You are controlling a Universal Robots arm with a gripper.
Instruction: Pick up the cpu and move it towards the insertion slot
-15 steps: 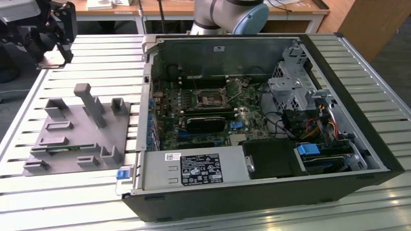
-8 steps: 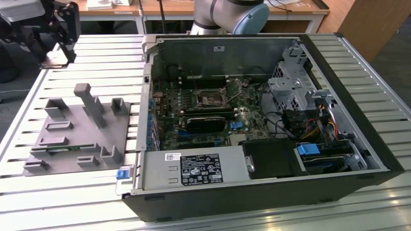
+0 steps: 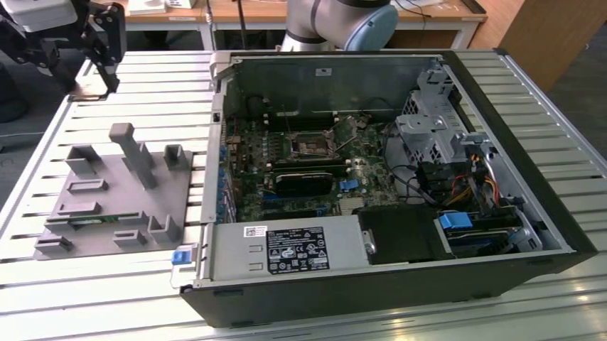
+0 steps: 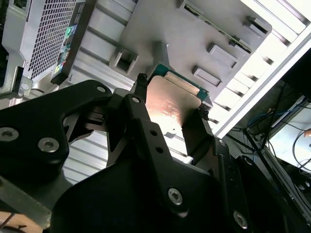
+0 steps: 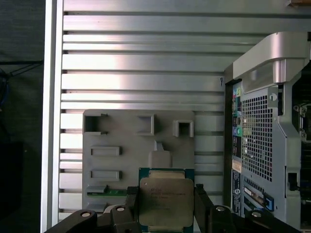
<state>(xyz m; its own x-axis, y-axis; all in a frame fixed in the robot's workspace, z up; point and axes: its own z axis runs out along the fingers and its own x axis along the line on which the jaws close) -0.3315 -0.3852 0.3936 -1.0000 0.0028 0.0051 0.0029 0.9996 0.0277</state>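
Observation:
My gripper (image 3: 95,87) hangs high over the table's far corner at the exterior view's left, beyond the grey fixture plate (image 3: 114,192). It is shut on the cpu (image 5: 166,199), a flat square chip with a shiny metal top and a green rim. In both wrist views a black finger (image 5: 132,200) presses each side edge of the chip (image 4: 172,104), which is lifted well above the plate (image 5: 136,145). The insertion slot (image 3: 311,144), a square socket with a silver frame and dark centre, lies on the motherboard inside the open computer case (image 3: 379,177), far toward the exterior view's right of the gripper.
The fixture plate carries upright posts and pockets, and a green memory stick (image 3: 95,222) lies in one of them. The case's tall wall (image 3: 220,92) stands between plate and motherboard. Drive cages and cables (image 3: 446,163) crowd the case's right side. The table is slatted metal (image 3: 95,284).

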